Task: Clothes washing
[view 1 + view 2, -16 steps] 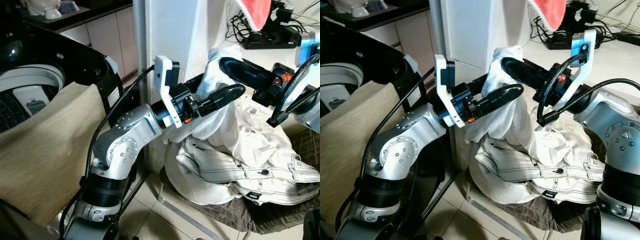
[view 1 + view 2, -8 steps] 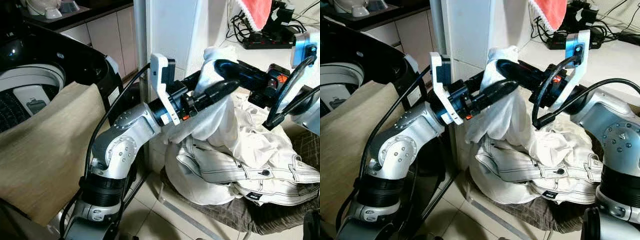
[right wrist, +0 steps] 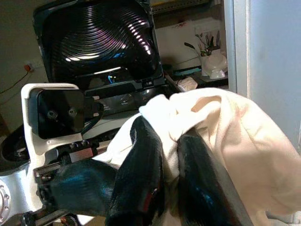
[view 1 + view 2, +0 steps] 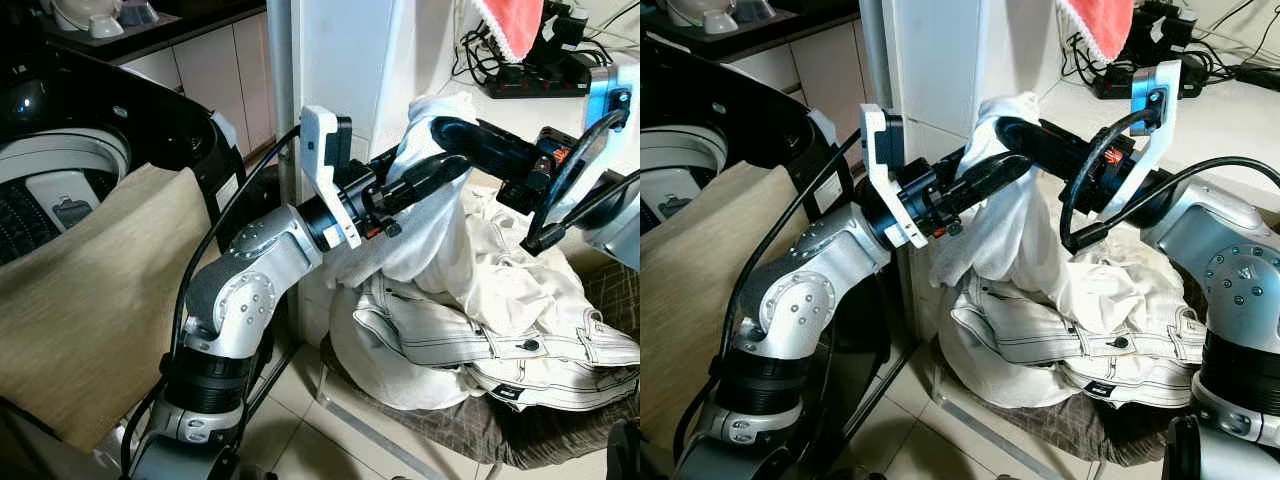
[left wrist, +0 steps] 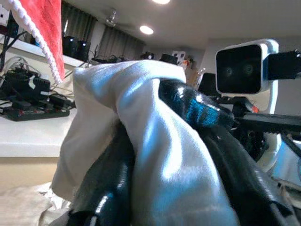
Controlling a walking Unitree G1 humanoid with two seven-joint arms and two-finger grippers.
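gripping white garment [image 4: 430, 235] with right gripper

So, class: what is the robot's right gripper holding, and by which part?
The right gripper pinches the raised top fold of the white garment, lifted from the pile.

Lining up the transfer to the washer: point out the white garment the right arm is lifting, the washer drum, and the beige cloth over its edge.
white garment [image 4: 440, 225]: left eye view, on the hanging fold.
washer drum [image 4: 60, 180]: left eye view, on its inner rim.
beige cloth [image 4: 90, 300]: left eye view, on its draped middle.
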